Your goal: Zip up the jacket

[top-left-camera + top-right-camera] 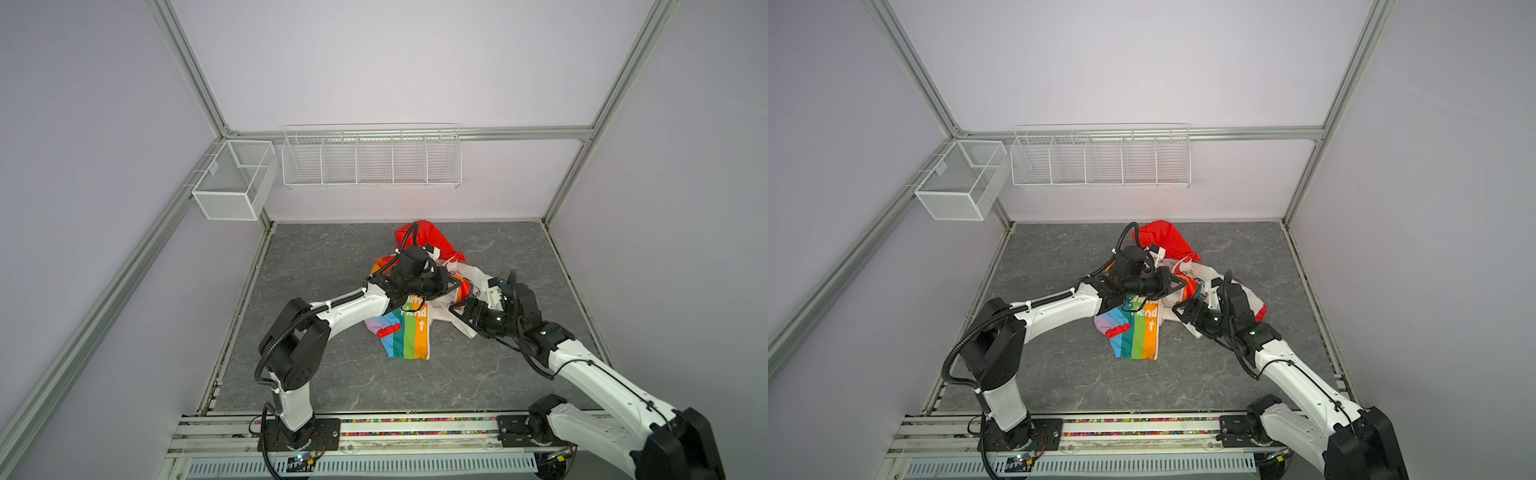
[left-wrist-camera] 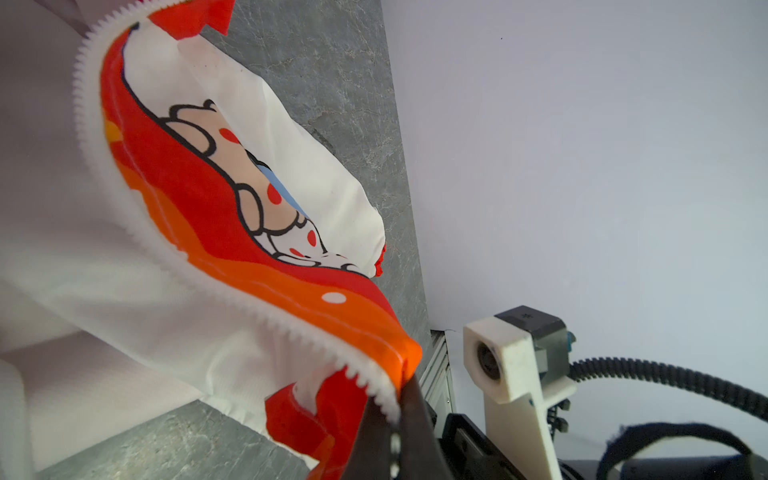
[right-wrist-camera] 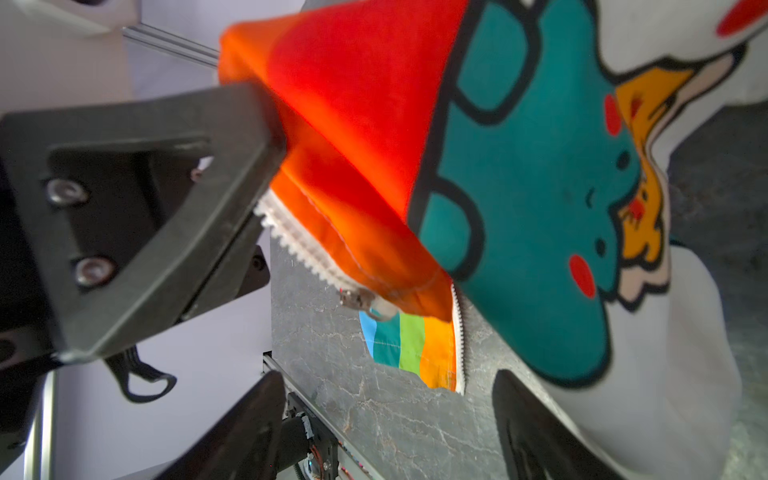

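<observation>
Rainbow-striped on one half and white on the other, the jacket (image 1: 409, 328) lies bunched in the middle of the grey marbled tabletop (image 1: 332, 374) in both top views. Its red hood (image 1: 436, 245) points toward the back wall, and the striped half with white lettering is spread flat toward the near edge. Your left gripper (image 1: 457, 286) reaches in over the striped half and is clenched on the jacket's front edge. The left wrist view shows its dark fingers (image 2: 374, 432) pinched on the white zipper teeth (image 2: 232, 291) right at an orange corner of cloth, with that edge lifted off the table and curving away from the grip. Your right gripper (image 1: 459, 309) sits just beside and below the left one, over the white half with the cartoon animals. In the right wrist view its jaws stand wide apart with nothing clamped between them (image 3: 390, 419). White cloth hangs against one finger. In that same view the metal slider (image 3: 357, 299) hangs below the orange fold, just off the left gripper's tip and above the right gripper's spread fingers. The striped panel lies on the table beyond it.
</observation>
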Controlling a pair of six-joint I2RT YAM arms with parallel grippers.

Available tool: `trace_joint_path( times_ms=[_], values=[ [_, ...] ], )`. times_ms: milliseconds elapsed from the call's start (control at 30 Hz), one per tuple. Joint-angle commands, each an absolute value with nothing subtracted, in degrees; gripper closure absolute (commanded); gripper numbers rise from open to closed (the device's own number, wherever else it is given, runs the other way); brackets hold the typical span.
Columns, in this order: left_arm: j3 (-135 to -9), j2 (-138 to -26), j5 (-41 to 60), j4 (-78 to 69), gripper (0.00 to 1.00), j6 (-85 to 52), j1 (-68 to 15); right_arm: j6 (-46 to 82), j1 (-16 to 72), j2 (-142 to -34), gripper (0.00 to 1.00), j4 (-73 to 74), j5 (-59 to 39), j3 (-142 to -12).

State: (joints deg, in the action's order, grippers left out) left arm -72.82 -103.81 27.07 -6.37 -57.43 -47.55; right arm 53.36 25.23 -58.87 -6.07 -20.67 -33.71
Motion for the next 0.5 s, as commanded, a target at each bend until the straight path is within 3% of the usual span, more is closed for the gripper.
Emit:
trace_joint_path(
  times_ms=[0,467],
  values=[
    [-71.72,-101.53,27.69,-11.01,1.0,-61.0,-46.89,55.28,25.75,-59.66,0.26,2.73,-20.62,-31.37],
    [-70.23,-99.95,25.66,-13.68,1.0,-70.14,-45.97,54.35,27.31,-60.63,0.33,9.43,-17.17,-31.77]
  ],
)
